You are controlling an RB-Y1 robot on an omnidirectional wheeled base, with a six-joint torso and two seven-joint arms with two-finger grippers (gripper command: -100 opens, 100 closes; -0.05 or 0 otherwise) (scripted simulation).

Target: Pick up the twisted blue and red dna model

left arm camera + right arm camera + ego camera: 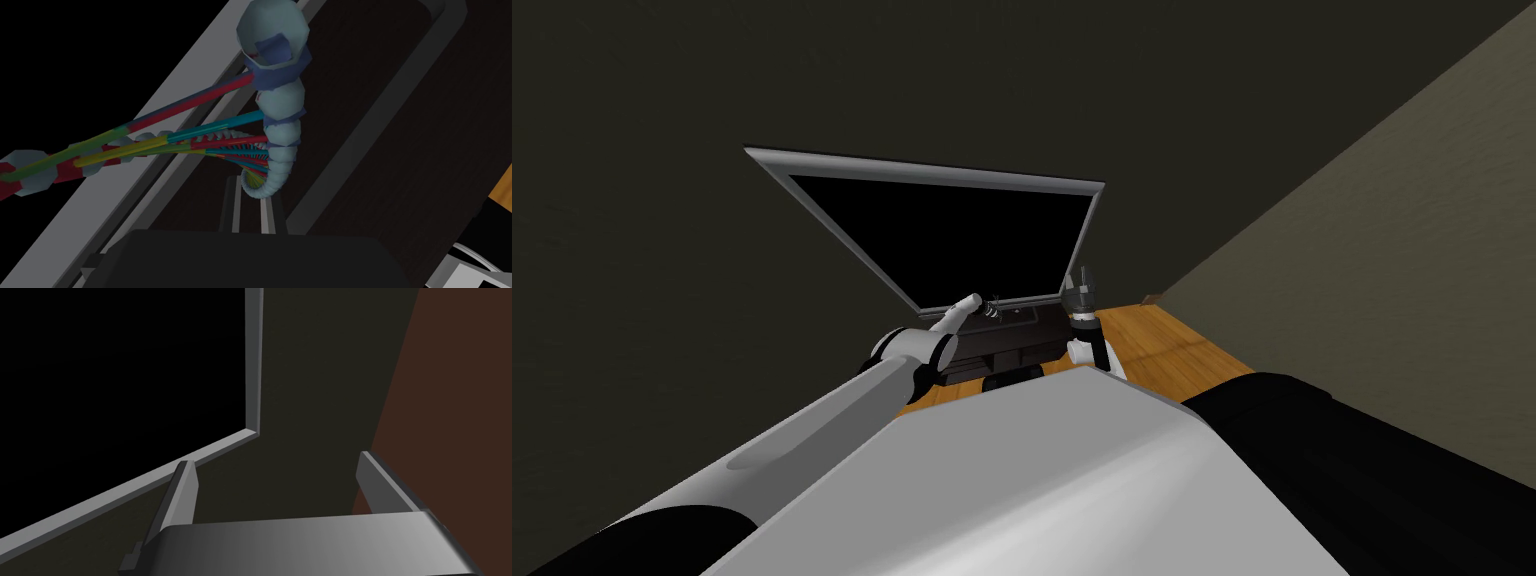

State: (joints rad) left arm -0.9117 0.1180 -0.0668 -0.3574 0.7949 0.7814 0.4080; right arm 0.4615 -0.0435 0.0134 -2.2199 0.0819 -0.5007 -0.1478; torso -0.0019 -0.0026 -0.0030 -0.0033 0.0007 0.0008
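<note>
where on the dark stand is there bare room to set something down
Bare: the dark stand top beside the dna model, away from the grey frame. Crowded: along the frame, where the model's strands cross it near the left tool.

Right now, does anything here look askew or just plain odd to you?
One thing. The DNA model juts lengthwise out of the left claw, pinched only at one end, so the hold looks precarious. The grey television frame above the dark furniture just encloses a dark screen.
</note>
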